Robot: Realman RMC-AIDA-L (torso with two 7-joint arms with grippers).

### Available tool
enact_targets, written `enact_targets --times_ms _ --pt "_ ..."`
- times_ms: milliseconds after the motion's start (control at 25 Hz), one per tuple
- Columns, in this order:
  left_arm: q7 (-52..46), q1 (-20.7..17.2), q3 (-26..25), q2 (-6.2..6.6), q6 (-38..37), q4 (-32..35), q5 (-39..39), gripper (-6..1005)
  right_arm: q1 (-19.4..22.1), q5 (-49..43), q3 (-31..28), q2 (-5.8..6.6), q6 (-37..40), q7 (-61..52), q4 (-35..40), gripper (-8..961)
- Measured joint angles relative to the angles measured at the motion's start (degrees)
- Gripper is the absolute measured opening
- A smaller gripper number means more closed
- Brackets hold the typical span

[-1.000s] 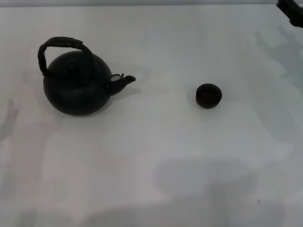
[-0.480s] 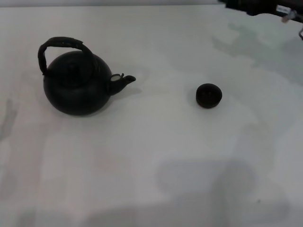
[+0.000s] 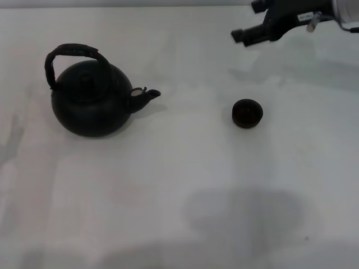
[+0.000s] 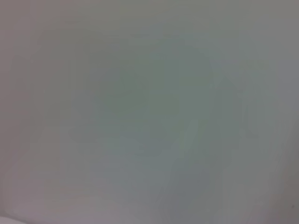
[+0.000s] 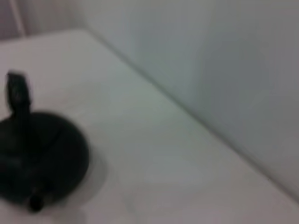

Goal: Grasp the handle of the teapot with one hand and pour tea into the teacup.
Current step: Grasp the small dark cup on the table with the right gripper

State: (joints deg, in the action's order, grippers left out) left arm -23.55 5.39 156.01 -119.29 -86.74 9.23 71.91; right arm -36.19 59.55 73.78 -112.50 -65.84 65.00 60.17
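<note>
The matte-black teapot (image 3: 90, 103) stands upright at the left of the white table, its spout (image 3: 147, 96) pointing right toward the teacup. Its rough-wrapped hoop handle (image 3: 73, 51) arches over the lid. The small dark teacup (image 3: 247, 113) stands apart at centre right. My right gripper (image 3: 248, 22) hovers at the far right of the table, beyond the teacup, fingers spread, holding nothing and pointing left. The right wrist view shows the teapot (image 5: 37, 158) and its handle (image 5: 18, 93) close up. My left gripper is out of view.
The white table (image 3: 179, 185) carries only the teapot and the cup. Its far edge runs along the top of the head view. The left wrist view shows only a plain pale surface. A wall rises behind the table edge (image 5: 187, 109).
My right arm has swung in from the top right corner and moved left, so its gripper now shows beyond the teacup. The teapot and teacup have not moved.
</note>
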Motion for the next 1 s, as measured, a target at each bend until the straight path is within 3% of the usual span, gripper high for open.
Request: enact_targets --times_ms 240,680,1000 --pt "-0.01 0.3 0.0 0.03 0.0 0.0 -0.03 872 -2.0 -11.47 2.5 -3.01 -8.37 -3.89 5.32 856" --pt "0.0 0.77 0.0 0.04 -0.07 0.0 -0.02 873 -6.08 -17.57 21.1 -3.27 -6.46 -12.15 5.03 855" --pt "-0.01 0.93 0.0 0.11 -0.1 0.0 0.09 872 -7.87 -20.83 29.56 -3.41 -4.74 -16.62 3.95 855"
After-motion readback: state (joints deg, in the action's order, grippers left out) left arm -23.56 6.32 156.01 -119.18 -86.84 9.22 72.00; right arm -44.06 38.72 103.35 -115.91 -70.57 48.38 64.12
